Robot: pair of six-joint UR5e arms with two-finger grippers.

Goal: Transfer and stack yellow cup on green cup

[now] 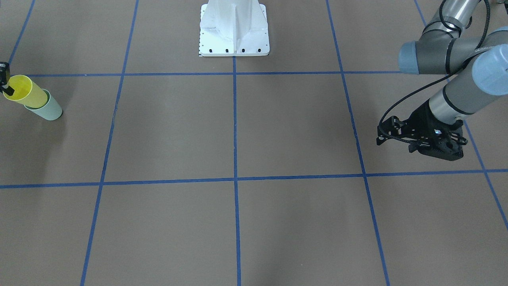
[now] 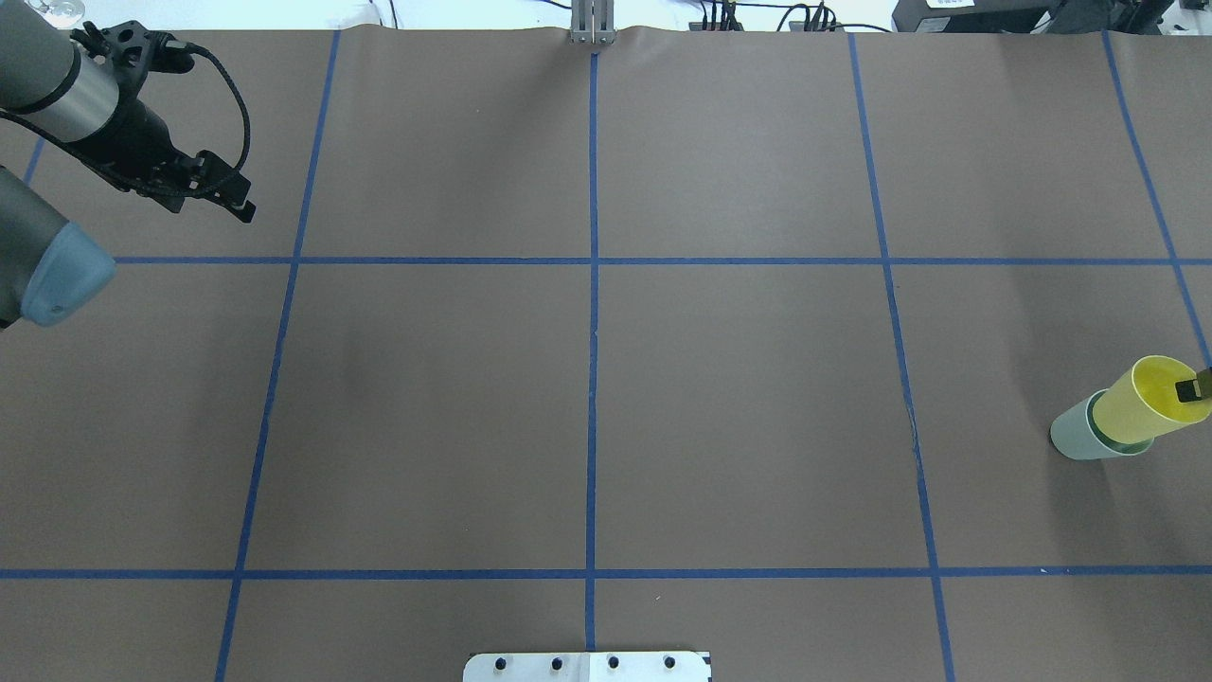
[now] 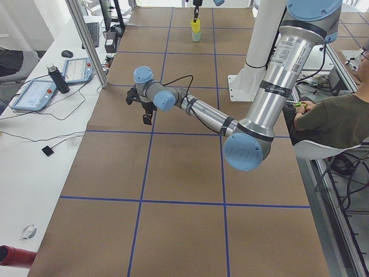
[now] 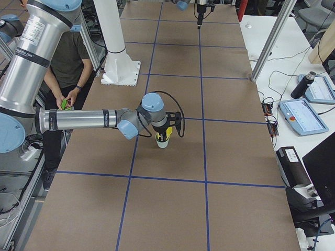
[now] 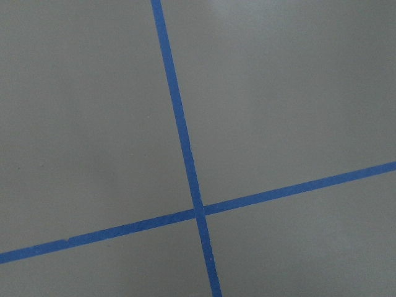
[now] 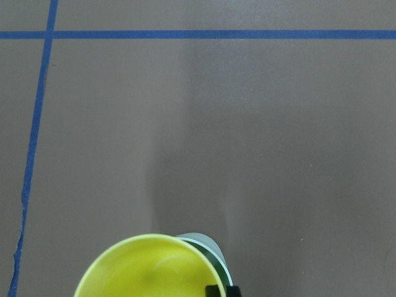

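Yellow cup nested in the green cup at the bench's right end.
The pair stands upright on the brown bench. The right claw has one finger inside the yellow rim; it pinches the rim. The left claw hangs well apart over the opposite end, seemingly spread, holding nothing.

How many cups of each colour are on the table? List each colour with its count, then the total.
yellow cup: 1
green cup: 1
Total: 2
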